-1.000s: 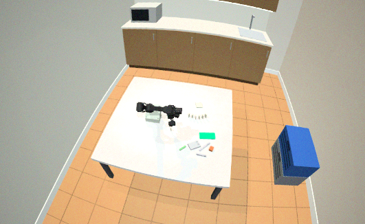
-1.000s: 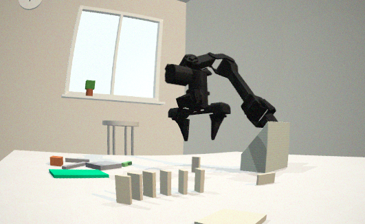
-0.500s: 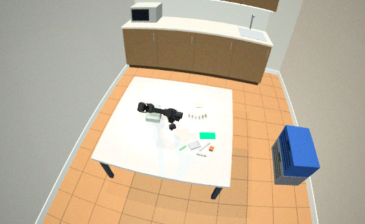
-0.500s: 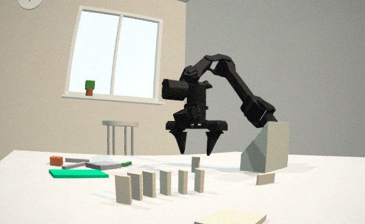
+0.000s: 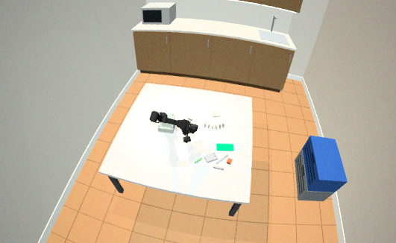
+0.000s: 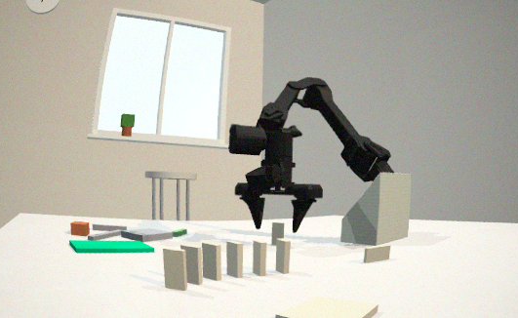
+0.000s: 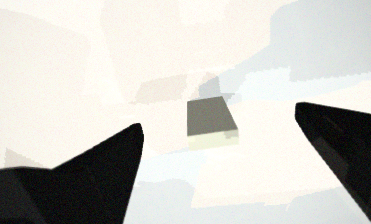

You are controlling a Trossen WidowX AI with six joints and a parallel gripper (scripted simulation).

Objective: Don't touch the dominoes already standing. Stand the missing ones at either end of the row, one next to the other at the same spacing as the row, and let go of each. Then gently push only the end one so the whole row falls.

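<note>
A row of several standing cream dominoes (image 5: 215, 127) (image 6: 235, 259) curves slightly across the table. A loose domino (image 6: 277, 233) (image 7: 212, 117) stands upright away from the row, behind its right end in the exterior view. Another loose domino (image 5: 189, 119) (image 6: 377, 254) lies on its long edge, near the arm's base. My gripper (image 6: 276, 229) (image 7: 216, 120) is open and empty, pointing down over the standing loose domino. In the wrist view this domino shows between the two fingertips, below them, touching neither. The top view hides it under the arm.
A flat cream tile (image 5: 216, 114) (image 6: 329, 308) lies near the row. A green flat block (image 5: 225, 147) (image 6: 111, 247) lies on the row's other side. Beyond it are grey pieces (image 5: 210, 157) (image 6: 147, 235), an orange block (image 5: 229, 161) (image 6: 80, 228) and a small green piece (image 5: 198, 160) (image 6: 179, 232).
</note>
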